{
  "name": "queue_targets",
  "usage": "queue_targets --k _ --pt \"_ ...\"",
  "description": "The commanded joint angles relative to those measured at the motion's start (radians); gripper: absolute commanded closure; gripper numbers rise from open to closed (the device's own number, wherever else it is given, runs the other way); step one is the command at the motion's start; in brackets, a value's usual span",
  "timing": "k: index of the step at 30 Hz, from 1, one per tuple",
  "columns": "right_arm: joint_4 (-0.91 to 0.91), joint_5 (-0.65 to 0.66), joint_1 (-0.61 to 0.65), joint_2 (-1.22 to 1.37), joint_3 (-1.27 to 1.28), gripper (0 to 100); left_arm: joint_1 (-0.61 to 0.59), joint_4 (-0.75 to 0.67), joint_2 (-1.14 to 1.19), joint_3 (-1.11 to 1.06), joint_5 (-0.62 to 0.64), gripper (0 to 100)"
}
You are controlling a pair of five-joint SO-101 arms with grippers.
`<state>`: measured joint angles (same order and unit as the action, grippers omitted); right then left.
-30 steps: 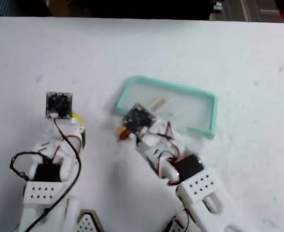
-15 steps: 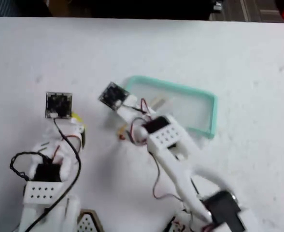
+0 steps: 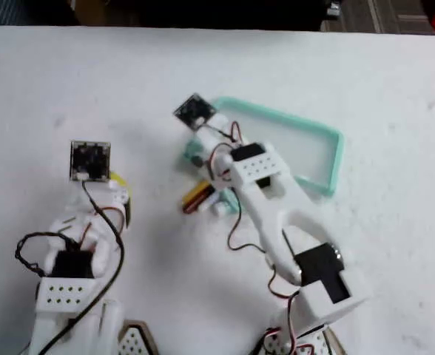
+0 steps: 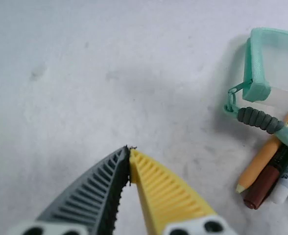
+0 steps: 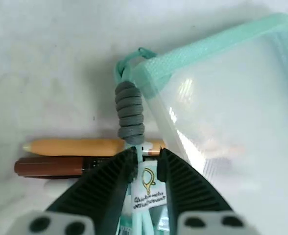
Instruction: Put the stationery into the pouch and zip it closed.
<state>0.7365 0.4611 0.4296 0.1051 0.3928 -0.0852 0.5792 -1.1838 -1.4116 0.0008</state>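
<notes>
Left gripper (image 4: 129,152) noted near left, jaws pressed together over bare table (image 3: 55,74). Stationery (image 3: 200,195), a pencil and markers, seen lying just beside the pouch's near-left corner. Right gripper (image 5: 146,155) pinched on pull cord (image 5: 130,110). Pouch (image 3: 334,148) laid flat beyond, centre-right.

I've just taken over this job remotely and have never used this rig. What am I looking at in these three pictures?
Two white robot arms sit side by side at a white table. One picture looks down from above; the others come from cameras on each wrist. The left gripper is shut on nothing, over bare table. The right gripper pinches the grey-coiled zip pull cord of the clear, mint-edged pouch. Beside it lie an orange pencil and a brown marker, not yet inside.
</notes>
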Motion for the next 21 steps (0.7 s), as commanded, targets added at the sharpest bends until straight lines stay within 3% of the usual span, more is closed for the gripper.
queue_targets --k 1,9,21 --pt "-0.001 0.008 0.025 -0.015 -0.052 92.1 -0.001 -0.029 0.002 0.032 0.003 97" --pt "-0.007 0.005 0.099 -0.002 -0.080 82.6 -0.001 -0.029 0.002 0.032 0.003 97" --pt "0.001 0.005 0.081 0.200 -0.236 82.5 -0.001 -0.029 0.002 0.032 0.003 97"
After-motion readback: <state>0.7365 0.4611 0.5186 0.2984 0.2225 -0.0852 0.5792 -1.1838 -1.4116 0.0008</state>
